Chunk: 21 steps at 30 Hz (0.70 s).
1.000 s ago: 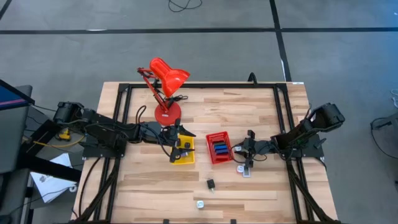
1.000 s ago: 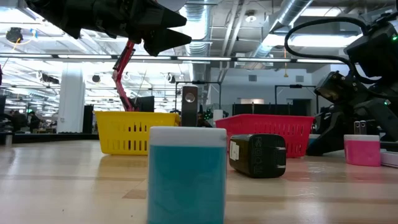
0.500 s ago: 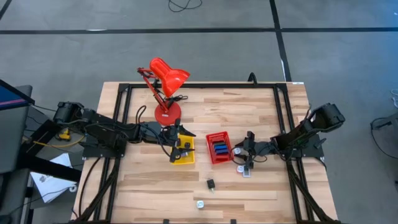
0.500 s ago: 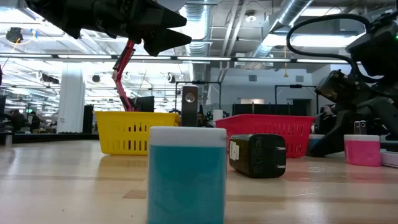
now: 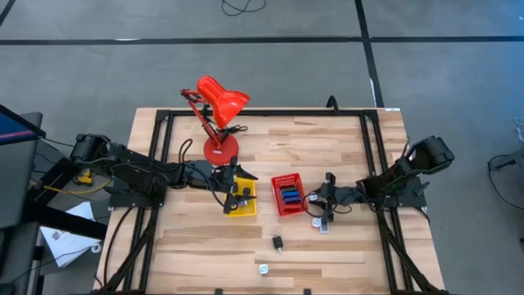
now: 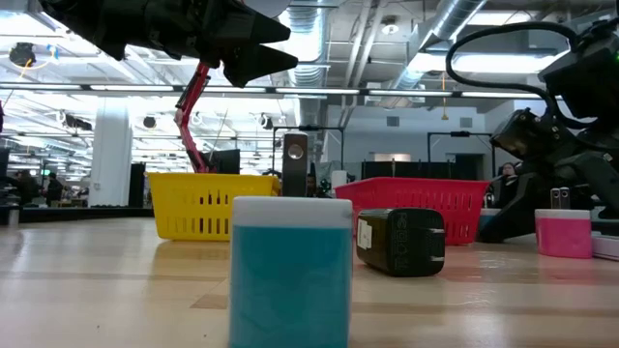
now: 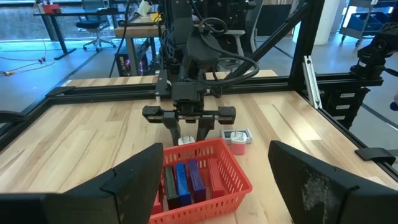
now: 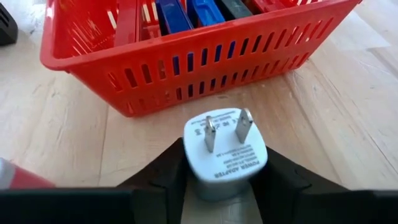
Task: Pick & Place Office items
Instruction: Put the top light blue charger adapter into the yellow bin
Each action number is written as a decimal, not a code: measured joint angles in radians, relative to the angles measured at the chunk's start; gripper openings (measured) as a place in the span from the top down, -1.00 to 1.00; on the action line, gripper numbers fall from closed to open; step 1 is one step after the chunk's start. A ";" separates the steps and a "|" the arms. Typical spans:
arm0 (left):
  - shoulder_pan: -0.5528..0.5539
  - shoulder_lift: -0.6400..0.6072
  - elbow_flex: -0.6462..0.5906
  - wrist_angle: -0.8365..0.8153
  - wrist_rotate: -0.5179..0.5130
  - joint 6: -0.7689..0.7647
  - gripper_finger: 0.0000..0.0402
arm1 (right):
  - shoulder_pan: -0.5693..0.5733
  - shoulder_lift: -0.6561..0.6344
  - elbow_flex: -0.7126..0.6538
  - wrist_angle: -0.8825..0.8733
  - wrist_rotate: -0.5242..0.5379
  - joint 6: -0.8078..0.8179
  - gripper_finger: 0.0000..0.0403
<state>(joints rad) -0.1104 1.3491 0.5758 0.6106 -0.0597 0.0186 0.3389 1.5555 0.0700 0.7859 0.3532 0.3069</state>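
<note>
My right gripper (image 8: 219, 186) is low over the table, next to the red tray's (image 5: 288, 194) right side, and is shut on a white plug adapter (image 8: 224, 152). The tray holds blue, black and red flat pieces (image 7: 186, 180). My left gripper (image 7: 217, 186) hangs open and empty over the yellow tray (image 5: 241, 199). A pink piece (image 5: 325, 227) lies next to my right gripper. A black adapter (image 5: 278, 242) and a teal-and-white piece (image 5: 263, 268) lie nearer the table's near edge. My right gripper pinches the white adapter by two opposite sides (image 8: 189, 155) between its two fingers (image 8: 273, 174). The fingers slant down from the table's right. The adapter's two prongs (image 8: 225, 130) point up. The adapter rests on the table.
A big red desk lamp (image 5: 219, 106) stands at the table's far left, behind the yellow tray. A black frame (image 5: 262, 113) runs along the table's edges. Bare wood lies at the near left and the far right.
</note>
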 joint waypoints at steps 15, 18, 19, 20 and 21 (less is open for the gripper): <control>0.000 0.000 0.000 0.016 0.120 0.055 -0.43 | 0.002 -0.362 0.022 -0.256 -0.038 0.217 0.37; 0.000 0.000 0.013 0.002 0.120 0.087 -0.43 | 0.002 -0.475 0.124 -0.542 -0.020 0.227 0.37; 0.000 0.000 0.018 -0.003 0.120 0.101 -0.43 | 0.002 -0.501 0.171 -0.657 -0.007 0.240 0.37; 0.000 0.000 0.023 -0.005 0.120 0.112 -0.43 | 0.002 -0.521 0.224 -0.765 0.010 0.254 0.37; 0.000 0.000 0.029 -0.008 0.120 0.128 -0.43 | 0.002 -0.532 0.276 -0.853 0.013 0.265 0.38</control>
<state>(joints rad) -0.1108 1.3495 0.6045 0.6030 0.0605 0.1471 0.3409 1.0238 0.3457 -0.0672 0.3666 0.5718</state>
